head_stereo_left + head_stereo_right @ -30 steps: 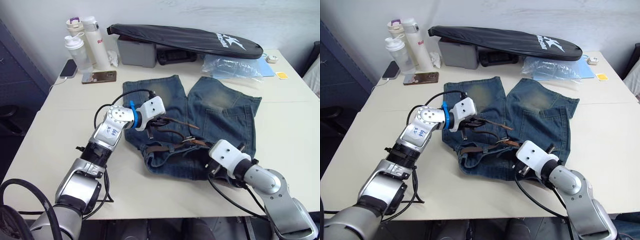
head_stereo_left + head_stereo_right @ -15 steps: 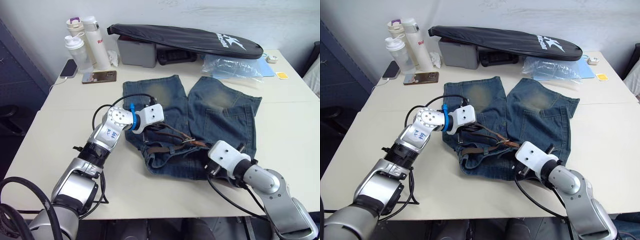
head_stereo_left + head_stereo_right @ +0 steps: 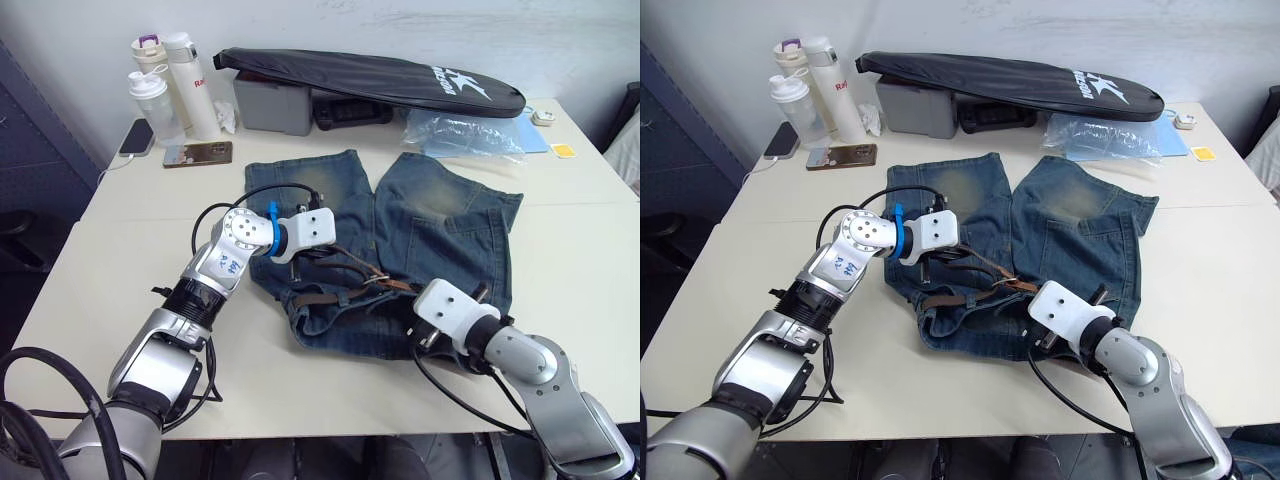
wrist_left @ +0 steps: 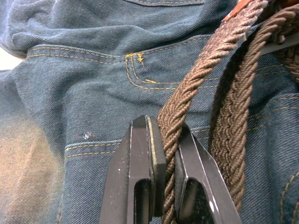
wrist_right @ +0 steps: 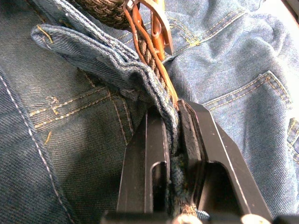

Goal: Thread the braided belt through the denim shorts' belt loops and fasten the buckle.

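The faded blue denim shorts (image 3: 400, 250) lie mid-worktop, waistband nearest. The dark brown braided belt (image 4: 196, 93) runs partly along it, unfastened. The left gripper (image 4: 166, 161) has its jaws pinching the belt; the right gripper (image 5: 172, 140) clamps the waistband fold. Most threading seems done; buckling remains.

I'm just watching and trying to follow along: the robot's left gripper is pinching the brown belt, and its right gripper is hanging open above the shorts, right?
Not quite. The left gripper does pinch the brown belt. The right gripper, though, is not open: the right wrist view shows it shut on the denim waistband of the shorts, with the belt running along that fold.
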Controlling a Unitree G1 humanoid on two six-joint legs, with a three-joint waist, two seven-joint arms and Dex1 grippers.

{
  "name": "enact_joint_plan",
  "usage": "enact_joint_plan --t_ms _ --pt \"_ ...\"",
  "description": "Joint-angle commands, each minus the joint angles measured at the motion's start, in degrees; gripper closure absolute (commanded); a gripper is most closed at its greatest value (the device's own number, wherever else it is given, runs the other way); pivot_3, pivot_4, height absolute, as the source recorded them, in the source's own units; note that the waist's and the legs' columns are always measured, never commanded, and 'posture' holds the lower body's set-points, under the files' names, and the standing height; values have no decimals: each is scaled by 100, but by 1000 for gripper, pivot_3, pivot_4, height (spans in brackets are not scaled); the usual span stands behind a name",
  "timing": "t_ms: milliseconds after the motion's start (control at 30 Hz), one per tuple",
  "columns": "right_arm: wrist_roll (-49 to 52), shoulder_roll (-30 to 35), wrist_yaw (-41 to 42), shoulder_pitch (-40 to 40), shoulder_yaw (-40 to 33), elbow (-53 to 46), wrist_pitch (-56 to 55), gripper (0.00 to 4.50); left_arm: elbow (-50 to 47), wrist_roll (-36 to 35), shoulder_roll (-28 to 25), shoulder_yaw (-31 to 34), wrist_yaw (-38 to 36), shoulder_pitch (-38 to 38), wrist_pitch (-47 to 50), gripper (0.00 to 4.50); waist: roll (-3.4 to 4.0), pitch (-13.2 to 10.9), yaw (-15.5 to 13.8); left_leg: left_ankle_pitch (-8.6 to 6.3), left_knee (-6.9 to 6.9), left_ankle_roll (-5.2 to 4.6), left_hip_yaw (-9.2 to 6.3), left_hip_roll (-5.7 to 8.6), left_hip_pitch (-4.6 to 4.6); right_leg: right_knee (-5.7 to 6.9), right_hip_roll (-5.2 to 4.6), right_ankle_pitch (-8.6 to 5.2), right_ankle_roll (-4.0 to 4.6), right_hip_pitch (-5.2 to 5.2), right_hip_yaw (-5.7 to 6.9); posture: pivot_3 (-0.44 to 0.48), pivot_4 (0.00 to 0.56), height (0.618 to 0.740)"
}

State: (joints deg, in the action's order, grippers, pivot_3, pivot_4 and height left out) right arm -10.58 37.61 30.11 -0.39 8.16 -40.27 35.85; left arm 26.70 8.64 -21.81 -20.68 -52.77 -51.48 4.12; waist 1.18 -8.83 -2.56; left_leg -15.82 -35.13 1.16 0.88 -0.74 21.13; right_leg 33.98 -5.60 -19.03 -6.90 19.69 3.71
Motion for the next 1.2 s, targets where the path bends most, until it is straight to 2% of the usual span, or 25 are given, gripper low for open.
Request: enact_joint_plan --t_ms 33,667,1033,1200 --pt "-78 40 -21 -130 -152 -231 26 4494 -334 -30 77 -6 -83 14 -19 4500 0 0 0 0 0 0 0 0 0 0 0 0 0 0 0 0 150 740" --pt "32 -75 -17 -197 -113 -222 138 4494 -1924 -589 516 -196 -847 644 1927 4500 5 4 6 -2 -4 -4 1 0 0 4 0 0 0 -1 -5 0 150 740" --pt "54 -77 71 -218 89 -243 82 4494 -1748 -648 942 -33 -518 259 2029 4500 6 5 2 -3 -5 -5 1 0 0 4 0 0 0 -1 -7 0 150 740" --pt "53 -80 100 -160 145 -273 84 4494 -1573 -582 960 40 -410 126 1950 4500 7 5 6 -4 -6 -7 1 1 0 3 0 0 0 -1 -8 0 150 740"
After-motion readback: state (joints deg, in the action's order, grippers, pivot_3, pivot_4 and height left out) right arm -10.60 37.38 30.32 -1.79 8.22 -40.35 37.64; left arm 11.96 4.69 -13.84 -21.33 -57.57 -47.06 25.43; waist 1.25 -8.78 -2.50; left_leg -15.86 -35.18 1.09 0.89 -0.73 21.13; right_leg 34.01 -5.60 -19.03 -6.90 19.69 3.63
